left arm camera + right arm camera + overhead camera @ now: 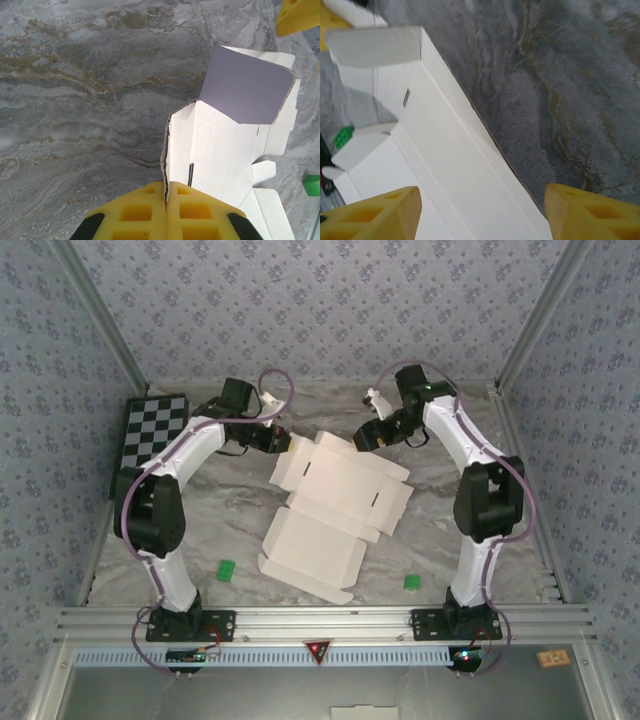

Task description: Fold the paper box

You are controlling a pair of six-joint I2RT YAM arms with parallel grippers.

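Left gripper (166, 189) pinches the box (330, 510) at its far-left edge, arm bent inward; right gripper (482, 195) gapes wide over the far-right edge. Box lies unfolded mid-table (220, 530), grey marble; patterned blue walls (300, 300) around

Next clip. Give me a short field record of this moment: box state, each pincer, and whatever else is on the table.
paper box: unfolded, cream-white inside up, mid-table
flap: one turned up, lavender side showing
left pincer: shut on the box's edge
right pincer: open, over the box's edge, gripping nothing
other items: checkerboard at far left; two green pieces near the arm bases
fold progress: barely started
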